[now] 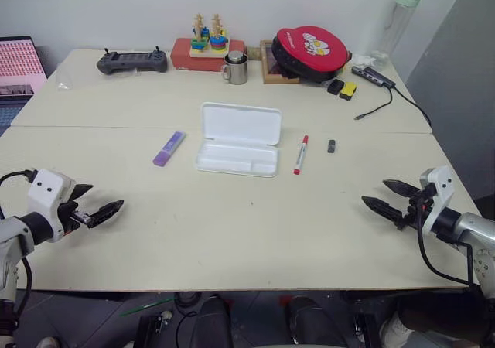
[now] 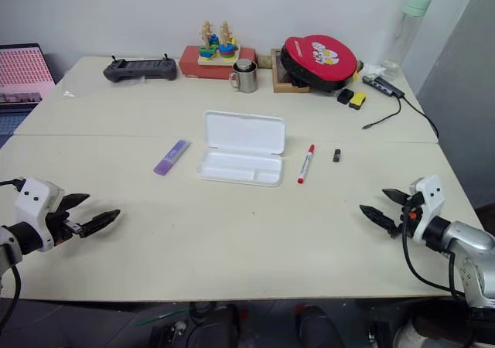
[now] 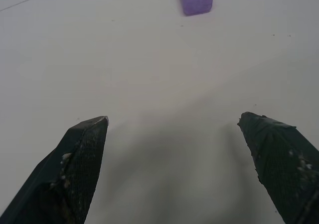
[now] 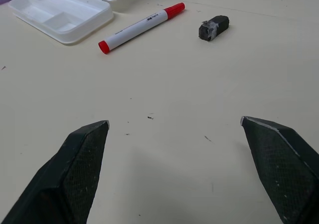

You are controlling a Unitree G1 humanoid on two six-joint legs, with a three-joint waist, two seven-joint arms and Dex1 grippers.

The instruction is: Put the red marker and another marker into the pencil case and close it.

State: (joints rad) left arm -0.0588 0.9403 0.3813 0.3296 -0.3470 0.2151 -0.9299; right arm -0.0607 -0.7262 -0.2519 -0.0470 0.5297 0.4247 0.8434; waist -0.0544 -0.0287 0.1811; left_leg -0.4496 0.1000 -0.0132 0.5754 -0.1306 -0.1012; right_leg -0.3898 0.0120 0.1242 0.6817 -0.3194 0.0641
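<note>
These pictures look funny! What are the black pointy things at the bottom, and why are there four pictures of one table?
The black pointy things are a robot's fingers. It has two arms, each ending in a gripper: the left gripper and the right gripper. Both are open and hold nothing.

Two pictures come from cameras in the robot's head, like two eyes looking down at the table. The other two come from little cameras on its wrists, looking along the fingers.

On the table lies an open white pencil case. A purple highlighter lies on one side of it, and a red marker on the other, with a small black object just past the marker. At the far edge are a cup, toys and other things.
</note>
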